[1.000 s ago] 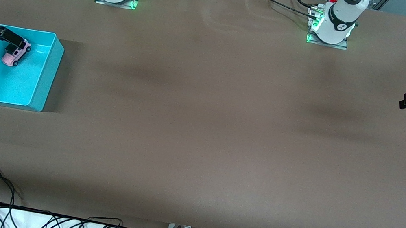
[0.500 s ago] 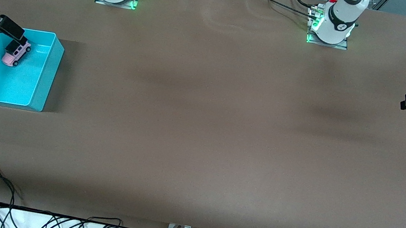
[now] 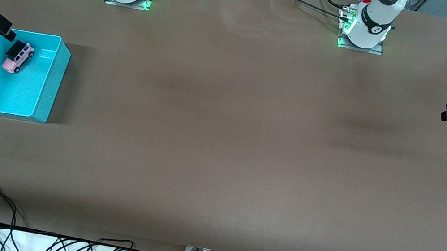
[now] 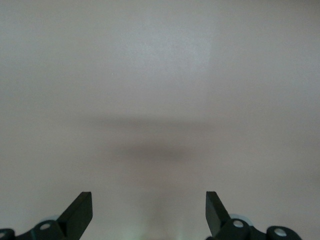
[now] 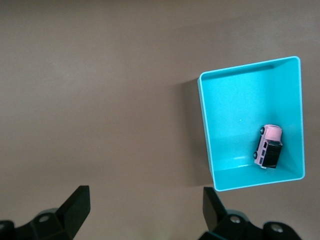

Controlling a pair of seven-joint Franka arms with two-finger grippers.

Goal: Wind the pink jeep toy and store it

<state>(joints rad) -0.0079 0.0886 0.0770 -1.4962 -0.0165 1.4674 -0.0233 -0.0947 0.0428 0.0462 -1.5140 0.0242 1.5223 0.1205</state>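
Front view shows the risks as small, since the pink jeep toy (image 3: 17, 57) is already seen inside the turquoise bin (image 3: 55, 84), in the upper part of the frame at the right arm's end of the table (image 3: 220, 143).

Three things could be judged to go wrong. If the right gripper (image 3: 9, 34) were swung away low, a fingertip could be caught on the bin's rim and the light bin could be shoved or tipped. If the toy's spring was wound, the toy could be driven against a wall of the bin and turned onto its side. Whether any winding was done cannot be told from these frames, so that step could be counted as finished without proof.

The right gripper is held wide open and empty. In the right wrist view its fingers (image 5: 75, 205) are seen well apart, with only brown table between them. It is placed high over bare table beside the bin, at the very edge of the frame.

The toy is seen upright on its wheels on the bin floor, in the part of the bin farther from the front camera, close to the walls of a corner. It lies just below and beside the right gripper's tips in the frame and is not touched by them.

The left gripper (image 3: 445, 113) is kept waiting, open and empty, over bare table at the left arm's end.
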